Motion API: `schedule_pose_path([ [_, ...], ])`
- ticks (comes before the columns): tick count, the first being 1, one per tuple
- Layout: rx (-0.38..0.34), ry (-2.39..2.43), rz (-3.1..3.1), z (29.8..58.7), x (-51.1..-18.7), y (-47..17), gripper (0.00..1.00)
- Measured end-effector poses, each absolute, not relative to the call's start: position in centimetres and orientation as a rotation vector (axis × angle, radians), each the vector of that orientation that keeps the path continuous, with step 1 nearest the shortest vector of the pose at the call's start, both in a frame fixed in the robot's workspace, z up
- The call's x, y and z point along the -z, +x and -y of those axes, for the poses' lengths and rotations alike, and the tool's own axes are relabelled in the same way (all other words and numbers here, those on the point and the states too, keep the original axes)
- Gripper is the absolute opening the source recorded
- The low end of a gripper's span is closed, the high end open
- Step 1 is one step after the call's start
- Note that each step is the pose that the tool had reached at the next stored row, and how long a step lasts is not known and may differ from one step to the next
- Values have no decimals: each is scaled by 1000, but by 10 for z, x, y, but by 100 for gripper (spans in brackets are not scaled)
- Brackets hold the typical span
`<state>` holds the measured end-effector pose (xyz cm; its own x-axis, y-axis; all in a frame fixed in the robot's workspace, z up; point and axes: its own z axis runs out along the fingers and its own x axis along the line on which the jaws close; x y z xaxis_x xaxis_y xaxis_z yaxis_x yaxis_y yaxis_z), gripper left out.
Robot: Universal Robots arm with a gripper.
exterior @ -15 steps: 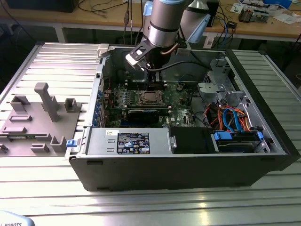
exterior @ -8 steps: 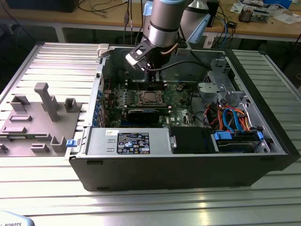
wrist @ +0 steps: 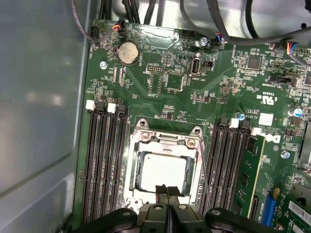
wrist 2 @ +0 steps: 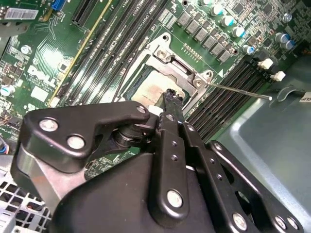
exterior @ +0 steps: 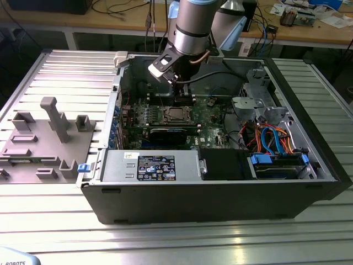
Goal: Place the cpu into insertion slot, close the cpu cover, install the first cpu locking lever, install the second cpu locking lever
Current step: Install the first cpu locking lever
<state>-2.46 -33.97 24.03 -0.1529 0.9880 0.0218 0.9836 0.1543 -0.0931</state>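
Gripper (wrist: 166, 190) jaws pressed together, tips over the cpu (wrist: 163, 167).

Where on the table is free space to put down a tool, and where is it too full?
Free: the table strip in front of the computer case, and the strip at the exterior view's right of it. Crowded: the grey fixture side, the cables, and the motherboard around the gripper.

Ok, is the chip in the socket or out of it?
In. In the first wrist view the chip lies flat inside the socket, metal frame all round it, right by the shut gripper.
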Motion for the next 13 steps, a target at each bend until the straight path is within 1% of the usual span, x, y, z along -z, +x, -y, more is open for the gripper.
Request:
schedule_pose_path([
  [5, -90, -1933, 2378, 340, -240, -25, 11],
  [8, -100, -1727, 2537, 340, -240, -25, 11],
  [13, -101, -1694, 2561, 340, -240, -25, 11],
])
